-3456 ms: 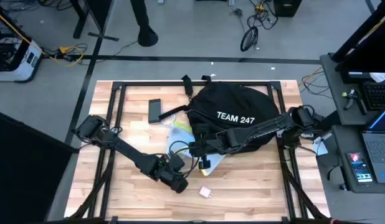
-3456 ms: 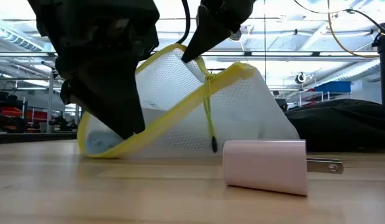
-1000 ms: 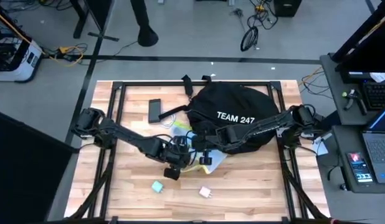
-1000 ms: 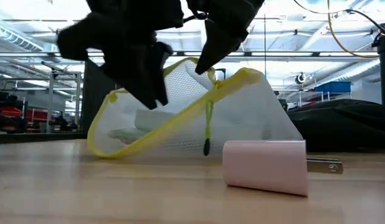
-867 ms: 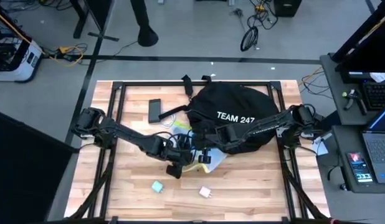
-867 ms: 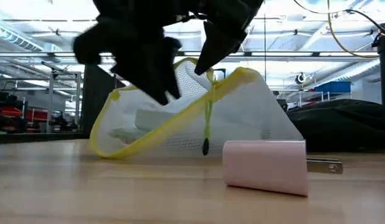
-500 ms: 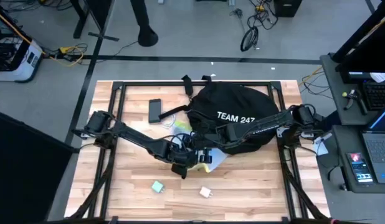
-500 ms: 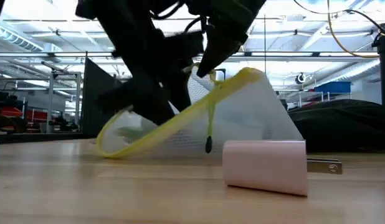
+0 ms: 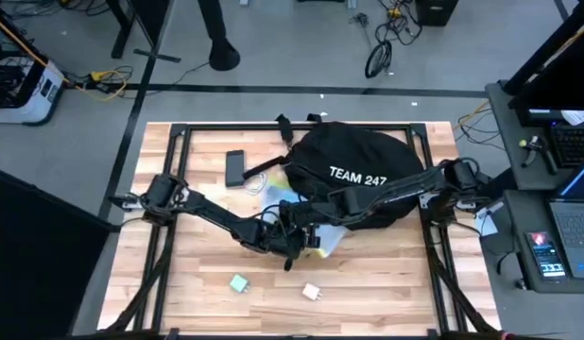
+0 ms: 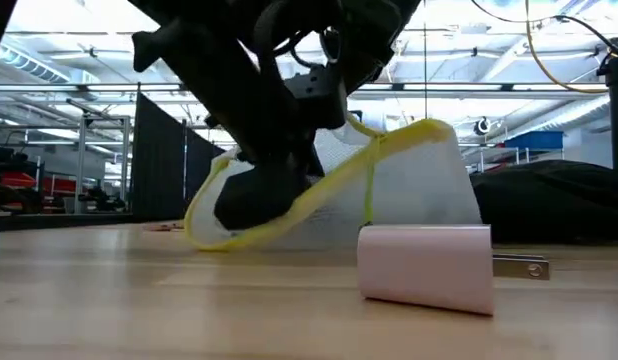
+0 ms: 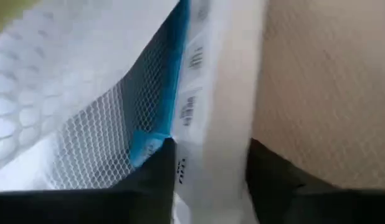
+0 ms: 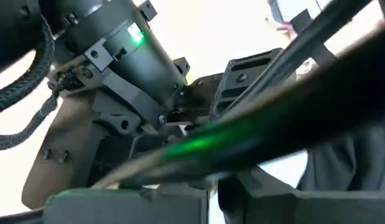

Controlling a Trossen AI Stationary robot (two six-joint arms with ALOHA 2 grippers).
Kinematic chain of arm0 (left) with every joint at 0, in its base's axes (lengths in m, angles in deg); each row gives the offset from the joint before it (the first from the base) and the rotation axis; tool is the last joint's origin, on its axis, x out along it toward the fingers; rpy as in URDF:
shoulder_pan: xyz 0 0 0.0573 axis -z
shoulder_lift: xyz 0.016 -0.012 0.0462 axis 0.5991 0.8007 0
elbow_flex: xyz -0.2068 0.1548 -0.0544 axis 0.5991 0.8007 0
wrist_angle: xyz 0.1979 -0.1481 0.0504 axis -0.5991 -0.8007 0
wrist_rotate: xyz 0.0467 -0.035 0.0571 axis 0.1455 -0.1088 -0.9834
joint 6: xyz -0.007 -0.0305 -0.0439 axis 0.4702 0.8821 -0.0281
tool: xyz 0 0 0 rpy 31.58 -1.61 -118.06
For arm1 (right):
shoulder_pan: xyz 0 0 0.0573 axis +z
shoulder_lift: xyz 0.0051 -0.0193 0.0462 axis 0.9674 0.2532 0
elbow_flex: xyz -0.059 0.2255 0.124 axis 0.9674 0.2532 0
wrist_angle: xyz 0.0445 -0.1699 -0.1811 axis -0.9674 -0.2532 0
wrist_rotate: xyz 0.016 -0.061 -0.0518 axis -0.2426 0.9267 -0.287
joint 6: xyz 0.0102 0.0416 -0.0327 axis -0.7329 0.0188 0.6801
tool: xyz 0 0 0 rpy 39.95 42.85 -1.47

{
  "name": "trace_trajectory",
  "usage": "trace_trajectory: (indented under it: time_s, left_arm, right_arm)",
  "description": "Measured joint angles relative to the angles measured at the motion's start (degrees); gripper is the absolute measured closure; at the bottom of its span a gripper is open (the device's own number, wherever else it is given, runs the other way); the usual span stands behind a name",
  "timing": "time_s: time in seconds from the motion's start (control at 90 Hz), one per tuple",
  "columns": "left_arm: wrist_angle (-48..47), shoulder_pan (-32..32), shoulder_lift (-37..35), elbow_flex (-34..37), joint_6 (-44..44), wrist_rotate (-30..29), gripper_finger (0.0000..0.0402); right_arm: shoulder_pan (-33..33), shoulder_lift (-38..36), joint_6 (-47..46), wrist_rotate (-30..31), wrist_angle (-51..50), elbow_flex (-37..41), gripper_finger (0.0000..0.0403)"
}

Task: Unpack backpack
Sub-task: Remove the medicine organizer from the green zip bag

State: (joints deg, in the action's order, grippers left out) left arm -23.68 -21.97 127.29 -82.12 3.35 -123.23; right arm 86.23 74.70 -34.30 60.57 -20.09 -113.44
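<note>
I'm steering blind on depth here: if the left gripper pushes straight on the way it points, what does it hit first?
Probably the white item with a blue edge inside the mesh pouch; the left gripper is already in the pouch's mouth, fingers either side of it.

A mesh pouch (image 10: 409, 190) lies before the backpack (image 9: 363, 170), behind a charger (image 10: 426, 266).

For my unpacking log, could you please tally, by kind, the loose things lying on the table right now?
Backpack: 1
Mesh pouch with yellow trim: 1
Pink charger plug: 1
Small teal item: 1
Dark flat device: 1
Total: 5
</note>
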Motion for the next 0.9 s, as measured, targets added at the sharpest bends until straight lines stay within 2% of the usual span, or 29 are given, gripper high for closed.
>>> trace_trajectory:
  time_s: [0.256, 0.578, 0.9]
  left_arm:
    - [-5.1, 1.99, -1.69, -1.46, 1.5, 1.69, 0.0292]
    - [-25.5, 7.43, -5.62, -5.8, 13.55, 3.9, 0.0292]
    - [-32.71, 11.61, -13.05, -12.93, 26.11, 3.54, 0.0292]
  right_arm:
    - [-0.77, -0.43, 1.81, -1.41, -2.73, -0.14, 0.0403]
    - [-3.79, -1.7, 5.66, -1.26, -11.26, -0.03, 0.0403]
    - [-6.71, -2.0, 9.92, -1.34, -12.24, -0.04, 0.0403]
